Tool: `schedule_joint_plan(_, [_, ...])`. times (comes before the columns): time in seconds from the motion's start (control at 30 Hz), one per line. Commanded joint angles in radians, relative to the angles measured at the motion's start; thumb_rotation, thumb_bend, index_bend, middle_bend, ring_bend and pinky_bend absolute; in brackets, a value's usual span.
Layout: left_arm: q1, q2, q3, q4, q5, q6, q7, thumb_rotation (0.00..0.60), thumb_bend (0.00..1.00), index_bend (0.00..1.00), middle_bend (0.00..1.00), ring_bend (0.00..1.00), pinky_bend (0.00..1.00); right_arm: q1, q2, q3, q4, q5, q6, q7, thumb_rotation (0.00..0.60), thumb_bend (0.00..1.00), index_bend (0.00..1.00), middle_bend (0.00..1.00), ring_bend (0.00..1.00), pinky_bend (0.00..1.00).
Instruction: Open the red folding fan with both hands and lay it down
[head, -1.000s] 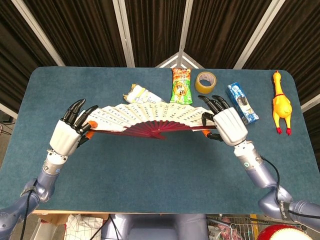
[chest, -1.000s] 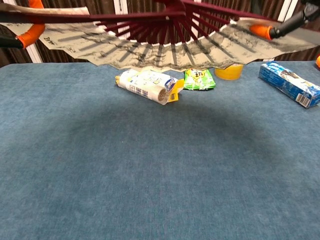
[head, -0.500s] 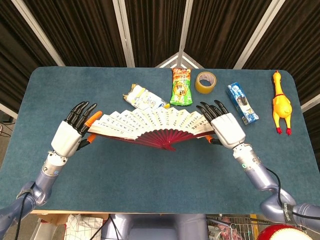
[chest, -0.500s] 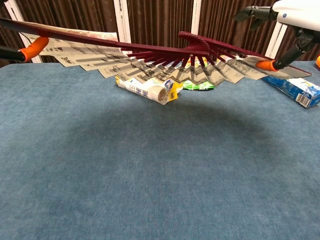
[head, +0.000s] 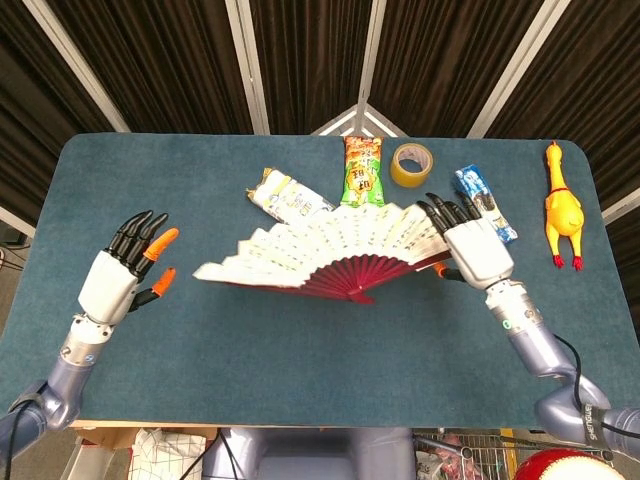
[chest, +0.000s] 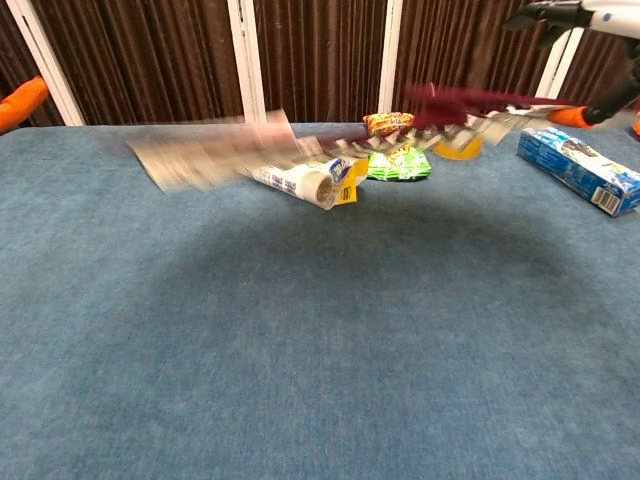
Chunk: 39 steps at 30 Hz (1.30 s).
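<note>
A blue counter (head: 300, 340) carries a row of things along its far side: a white wrapped packet (head: 285, 196), a green snack bag (head: 362, 170), a roll of yellow tape (head: 410, 164), a blue box (head: 487, 200) and, well apart at the right edge, a yellow rubber chicken (head: 562, 208).

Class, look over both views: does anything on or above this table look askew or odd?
Yes. The open red fan is held by neither hand; the left hand is open and apart from it. In the chest view the fan is tilted, its left end blurred and off the table.
</note>
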Motion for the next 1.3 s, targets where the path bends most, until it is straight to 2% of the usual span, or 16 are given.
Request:
schedule_joint_plan(0.03, [0.021,0.025,0.013,-0.017,-0.004,-0.009,-0.001,0.600,0.57,0.10,0.00,0.00,0.13,-0.008,0.012,-0.003,0.008,0.002,0.000,0.000,0.600,0.31,0.00,0.06,0.17,0.06])
schedule_joint_plan(0.17, [0.041,0.050,0.010,-0.042,-0.015,-0.003,-0.011,0.600,0.57,0.10,0.00,0.00,0.13,-0.021,0.039,-0.023,0.011,-0.011,0.003,-0.050,0.600,0.19,0.00,0.05,0.16,0.06])
schedule_joint_plan(0.43, [0.067,0.070,0.004,-0.068,-0.030,-0.004,-0.028,0.600,0.57,0.10,0.00,0.00,0.13,-0.022,0.120,-0.055,-0.081,-0.038,0.004,-0.300,0.600,0.17,0.00,0.05,0.16,0.06])
schedule_joint_plan(0.73, [0.106,0.085,0.028,-0.112,-0.029,-0.024,0.004,0.600,0.57,0.10,0.00,0.00,0.10,0.008,0.244,-0.037,-0.244,0.147,-0.106,-0.450,0.600,0.17,0.00,0.05,0.18,0.07])
schedule_joint_plan(0.87, [0.153,0.113,0.040,-0.184,-0.060,-0.046,0.046,0.600,0.57,0.13,0.02,0.00,0.09,-0.017,0.275,-0.024,-0.341,0.208,-0.098,-0.380,0.600,0.17,0.00,0.05,0.21,0.10])
schedule_joint_plan(0.93, [0.181,0.137,0.042,-0.237,-0.080,-0.048,0.086,0.600,0.56,0.18,0.04,0.00,0.09,-0.044,0.279,-0.021,-0.375,0.198,-0.065,-0.328,0.600,0.17,0.03,0.05,0.21,0.11])
schedule_joint_plan(1.03, [0.222,0.179,0.039,-0.332,-0.112,-0.042,0.160,0.600,0.56,0.19,0.04,0.00,0.10,-0.111,0.273,-0.041,-0.418,0.128,0.020,-0.255,0.600,0.17,0.07,0.05,0.21,0.11])
schedule_joint_plan(1.17, [0.287,0.270,0.053,-0.497,-0.181,-0.072,0.307,0.600,0.56,0.18,0.01,0.00,0.09,-0.240,0.233,-0.099,-0.430,-0.031,0.203,-0.173,0.600,0.17,0.10,0.08,0.21,0.11])
schedule_joint_plan(1.3, [0.347,0.372,0.074,-0.693,-0.263,-0.110,0.441,0.600,0.55,0.13,0.00,0.00,0.06,-0.368,0.165,-0.166,-0.383,-0.152,0.380,-0.121,0.600,0.17,0.10,0.08,0.21,0.11])
